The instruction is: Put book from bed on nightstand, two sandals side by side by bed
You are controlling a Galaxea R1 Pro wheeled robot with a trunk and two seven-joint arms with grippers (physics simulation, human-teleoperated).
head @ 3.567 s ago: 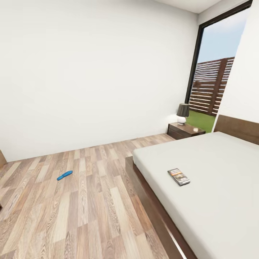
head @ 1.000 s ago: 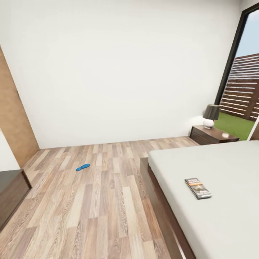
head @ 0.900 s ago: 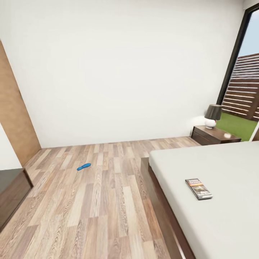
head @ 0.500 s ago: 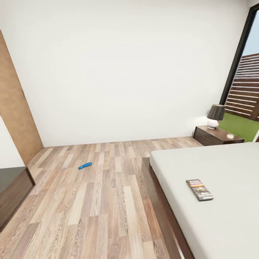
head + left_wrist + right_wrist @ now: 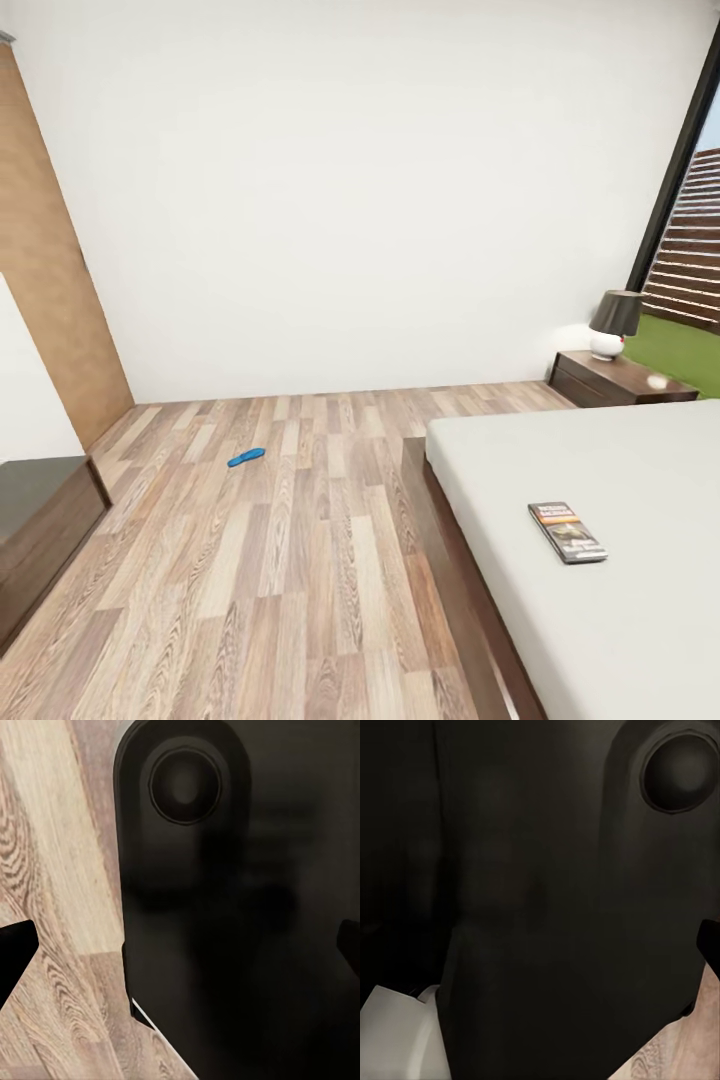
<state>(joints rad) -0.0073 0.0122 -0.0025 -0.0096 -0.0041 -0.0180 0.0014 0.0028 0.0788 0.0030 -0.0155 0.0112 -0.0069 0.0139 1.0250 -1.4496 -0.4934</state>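
Note:
In the head view, the book (image 5: 567,531), a thin dark paperback with an orange band, lies flat on the bed's pale mattress (image 5: 640,450) near its left side. One bright blue sandal (image 5: 246,457) lies alone on the plank floor, well left of the bed and toward the far wall. A dark nightstand (image 5: 615,380) stands beyond the bed's far corner. In the left wrist view, my left gripper (image 5: 180,960) has its dark fingertips (image 5: 15,952) wide apart against my own black body. One right fingertip (image 5: 711,945) shows at the picture's edge, set equally wide.
A lamp (image 5: 613,323) and a small white ball (image 5: 656,381) sit on the nightstand. A low dark wooden bench (image 5: 45,520) stands at the left, under a brown wall panel (image 5: 50,270). A tall dark-framed window (image 5: 690,240) is at the right. Open plank floor (image 5: 300,580) lies between bench and bed.
The whole head picture has shifted: the camera turned left, bringing the wall panel and bench into view. The book, sandal and nightstand have not moved.

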